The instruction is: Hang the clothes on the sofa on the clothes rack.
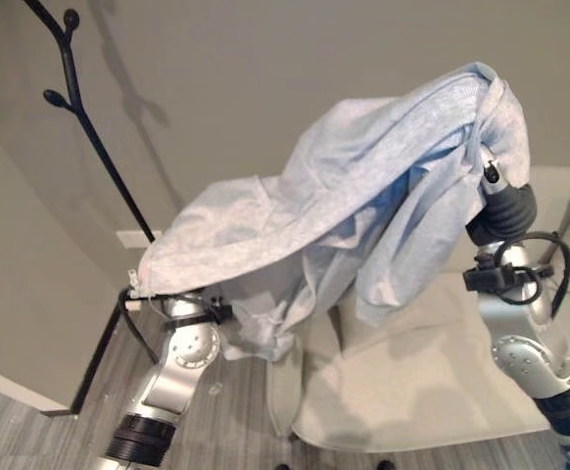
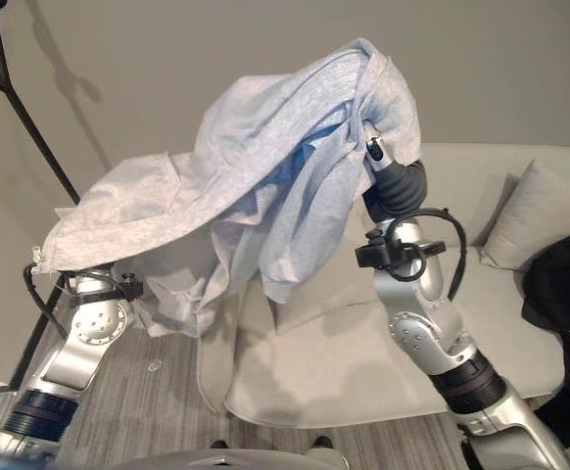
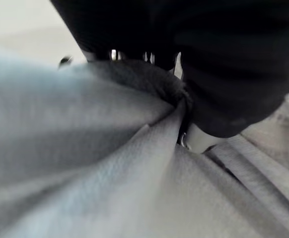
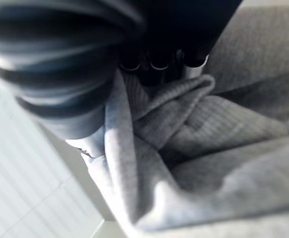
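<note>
Both hands under grey garment (image 1: pixel 363 186), long axis lower-left to upper-right.

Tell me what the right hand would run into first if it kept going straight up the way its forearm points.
Probably nothing solid. The right hand points upward, bunched into the light grey garment draped over it; beyond that only bare wall shows, though depth is hard to judge.

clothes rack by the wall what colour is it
Black; the clothes rack shows best in the left eye view.
</note>
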Controlling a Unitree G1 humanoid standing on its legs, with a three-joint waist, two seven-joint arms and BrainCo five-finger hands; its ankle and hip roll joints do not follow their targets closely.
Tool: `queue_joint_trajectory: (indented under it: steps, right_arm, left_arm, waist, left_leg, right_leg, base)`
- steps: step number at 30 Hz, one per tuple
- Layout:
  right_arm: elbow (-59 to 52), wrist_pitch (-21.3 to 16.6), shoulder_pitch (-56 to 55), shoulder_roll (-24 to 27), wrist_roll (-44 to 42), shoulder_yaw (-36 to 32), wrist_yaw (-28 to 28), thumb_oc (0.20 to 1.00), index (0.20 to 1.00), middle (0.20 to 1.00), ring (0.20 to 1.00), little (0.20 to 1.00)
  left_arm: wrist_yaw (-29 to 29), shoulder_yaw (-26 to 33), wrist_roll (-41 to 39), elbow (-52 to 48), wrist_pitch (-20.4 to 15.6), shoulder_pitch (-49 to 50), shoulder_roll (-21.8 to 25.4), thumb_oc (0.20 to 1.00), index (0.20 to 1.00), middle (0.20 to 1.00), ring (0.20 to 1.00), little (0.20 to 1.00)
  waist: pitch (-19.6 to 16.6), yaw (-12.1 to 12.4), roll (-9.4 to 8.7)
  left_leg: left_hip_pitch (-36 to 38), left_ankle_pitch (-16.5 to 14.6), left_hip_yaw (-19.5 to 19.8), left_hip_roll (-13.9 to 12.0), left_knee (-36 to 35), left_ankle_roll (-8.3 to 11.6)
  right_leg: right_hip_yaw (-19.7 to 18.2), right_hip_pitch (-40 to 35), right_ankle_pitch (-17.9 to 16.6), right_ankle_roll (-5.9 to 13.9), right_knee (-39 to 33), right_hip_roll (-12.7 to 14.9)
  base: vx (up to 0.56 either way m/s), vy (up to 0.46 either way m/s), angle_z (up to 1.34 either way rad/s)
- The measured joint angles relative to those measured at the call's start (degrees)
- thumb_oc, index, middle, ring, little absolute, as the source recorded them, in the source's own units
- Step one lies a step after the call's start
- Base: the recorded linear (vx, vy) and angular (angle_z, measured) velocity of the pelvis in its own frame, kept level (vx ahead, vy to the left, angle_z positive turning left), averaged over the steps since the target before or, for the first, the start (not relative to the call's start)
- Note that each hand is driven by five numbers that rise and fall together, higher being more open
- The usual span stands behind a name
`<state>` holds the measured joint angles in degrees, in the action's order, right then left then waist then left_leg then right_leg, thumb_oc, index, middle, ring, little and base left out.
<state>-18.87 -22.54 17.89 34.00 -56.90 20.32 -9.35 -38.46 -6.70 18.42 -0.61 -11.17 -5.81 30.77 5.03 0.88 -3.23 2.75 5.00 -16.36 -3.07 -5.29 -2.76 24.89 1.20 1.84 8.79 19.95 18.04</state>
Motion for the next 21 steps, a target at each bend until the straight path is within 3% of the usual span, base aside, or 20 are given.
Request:
queue_joint_trajectory:
  steps: [2,4,5,6,8,10,12,13,15,16,18,19,20,21]
  right_arm:
    - [0.30,1.25,-0.23,0.16,0.12,1.69,1.27,0.200,0.200,0.200,0.200,0.200]
    - [0.93,1.52,-0.14,-0.45,0.12,2.86,2.10,0.200,0.200,0.200,0.200,0.200]
    - [1.30,2.05,-0.53,-1.10,0.12,3.53,2.38,0.200,0.200,0.200,0.200,0.200]
    - [1.59,2.47,-0.51,-1.11,0.11,4.07,2.34,0.200,0.200,0.200,0.200,0.200]
    - [1.90,2.25,-0.74,-1.75,0.03,4.21,2.36,0.200,0.200,0.200,0.200,0.200]
    - [2.95,2.18,-2.94,-4.36,-1.03,4.58,2.52,0.200,0.200,0.200,0.200,0.200]
    - [4.25,2.34,-5.04,-5.43,-2.78,4.82,2.38,0.200,0.200,0.200,0.200,0.200]
    - [4.45,2.41,-7.22,-5.40,-3.51,4.89,2.61,0.200,0.200,0.200,0.200,0.200]
    - [4.45,2.42,-9.27,-5.20,-4.49,4.88,2.62,0.200,0.200,0.200,0.200,0.200]
    - [4.46,2.44,-10.00,-4.82,-4.55,4.89,2.64,0.200,0.200,0.200,0.200,0.200]
    - [4.69,2.39,-10.62,-4.03,-4.62,4.85,2.77,0.200,0.200,0.200,0.200,0.200]
    - [6.16,2.33,-10.60,-3.47,-5.01,4.85,2.45,0.200,0.200,0.200,0.200,0.200]
    - [6.56,2.45,-10.91,-3.39,-5.05,4.86,2.32,0.200,0.200,0.200,0.200,0.200]
    - [6.69,2.43,-11.58,-3.17,-5.05,4.92,2.34,0.200,0.200,0.200,0.200,0.200]
  left_arm:
    - [-1.53,2.74,0.58,-1.42,-0.03,2.65,-0.47,0.200,0.200,0.200,0.200,0.200]
    - [-2.17,4.30,0.40,-1.46,-0.03,4.05,-1.60,0.200,0.200,0.200,0.200,0.200]
    - [-2.41,4.47,0.37,-1.45,-0.04,5.26,-1.75,0.200,0.200,0.200,0.200,0.200]
    - [-2.42,4.47,0.38,-1.43,-0.09,6.02,-1.81,0.200,0.200,0.200,0.200,0.200]
    - [-2.63,4.78,0.38,-0.80,-0.85,5.35,-2.39,0.200,0.200,0.200,0.200,0.200]
    - [-3.20,4.93,0.24,-0.70,-0.85,6.94,-5.11,0.200,0.200,0.200,0.200,0.200]
    - [-3.16,4.73,0.23,-0.86,-0.77,7.90,-6.75,0.200,0.200,0.200,0.200,0.200]
    - [-2.86,3.60,0.21,-0.86,-0.72,9.33,-6.76,0.200,0.200,0.200,0.200,0.200]
    - [-2.36,2.30,0.23,-0.89,-0.69,10.70,-6.50,0.200,0.200,0.200,0.200,0.200]
    - [-1.80,1.67,0.23,-0.88,-0.69,11.31,-6.44,0.200,0.200,0.200,0.200,0.200]
    - [-1.56,0.41,0.13,-0.89,-0.70,11.92,-6.56,0.200,0.200,0.200,0.200,0.200]
    - [-1.12,-0.68,-0.21,-0.88,-0.71,11.61,-7.32,0.200,0.200,0.200,0.200,0.200]
    - [-1.08,-0.98,-0.20,-0.87,-0.74,11.80,-7.50,0.200,0.200,0.200,0.200,0.200]
    - [-0.97,-1.22,-0.22,-0.85,-0.76,12.09,-7.83,0.200,0.200,0.200,0.200,0.200]
  waist:
    - [0.59,2.52,-0.15]
    - [0.99,4.49,-1.66]
    - [1.04,5.47,-2.87]
    - [1.02,6.11,-2.73]
    - [0.97,7.27,-3.70]
    - [0.81,7.91,-3.38]
    - [0.58,8.68,-3.86]
    - [0.56,8.90,-3.03]
    - [0.36,8.56,-2.48]
    - [0.30,8.85,-1.56]
    - [0.31,8.99,0.64]
    - [0.68,8.62,2.76]
    - [0.63,8.96,3.82]
    - [0.06,9.35,5.44]
  left_leg:
    - [-0.32,0.94,-0.20,-1.83,0.29,1.06]
    - [-0.95,1.50,-0.38,-2.56,1.38,1.85]
    - [-1.73,1.36,-0.20,-2.26,2.15,2.26]
    - [-2.44,1.32,0.29,-2.91,2.25,2.35]
    - [-4.64,2.71,-0.28,-4.63,4.17,4.82]
    - [-6.76,2.66,-0.25,-8.02,7.18,5.51]
    - [-7.85,2.73,0.60,-10.14,7.32,7.73]
    - [-8.84,3.20,2.64,-10.85,7.31,7.30]
    - [-9.33,3.72,4.04,-11.11,7.23,7.85]
    - [-9.86,4.53,5.05,-11.15,7.21,7.12]
    - [-10.80,6.99,7.35,-11.28,6.81,8.67]
    - [-11.93,8.68,9.93,-11.10,6.36,8.49]
    - [-12.31,8.86,10.41,-11.00,6.42,8.31]
    - [-12.66,6.76,10.85,-10.87,5.77,7.47]
  right_leg:
    - [-3.54,-1.10,3.88,2.93,9.31,-0.83]
    - [-5.70,-4.09,7.38,4.51,7.79,-2.24]
    - [-7.76,-6.23,9.23,3.97,1.95,-3.94]
    - [-7.93,-7.38,10.18,2.89,-1.48,-5.57]
    - [-6.42,-7.47,13.16,-0.95,-5.82,-6.94]
    - [-6.99,-6.38,12.37,-2.72,-5.82,-10.46]
    - [-7.50,-4.28,13.73,-4.80,-3.64,-11.87]
    - [-6.68,-3.42,13.96,-5.22,-2.01,-13.40]
    - [-5.67,-3.18,15.17,-5.92,-0.74,-13.16]
    - [-4.91,-2.99,15.28,-6.04,0.03,-13.84]
    - [-3.40,-2.24,15.72,-6.61,1.51,-14.23]
    - [-1.66,-1.93,16.66,-7.79,2.48,-13.81]
    - [-1.22,-1.70,16.84,-7.97,2.93,-13.78]
    - [-0.12,-1.54,16.70,-8.65,3.27,-14.49]
  base:
    - [-0.16,-0.149,-0.17]
    - [-0.09,-0.122,-0.15]
    - [-0.21,-0.297,-0.29]
    - [-0.21,-0.304,-0.30]
    - [-0.22,-0.384,-0.32]
    - [-0.26,-0.380,-0.26]
    - [-0.22,-0.263,-0.02]
    - [-0.20,-0.234,0.19]
    - [-0.19,-0.179,0.33]
    - [-0.21,-0.117,0.34]
    - [-0.20,-0.073,0.51]
    - [-0.17,-0.042,0.59]
    - [-0.12,-0.029,0.61]
    - [-0.14,-0.014,0.34]
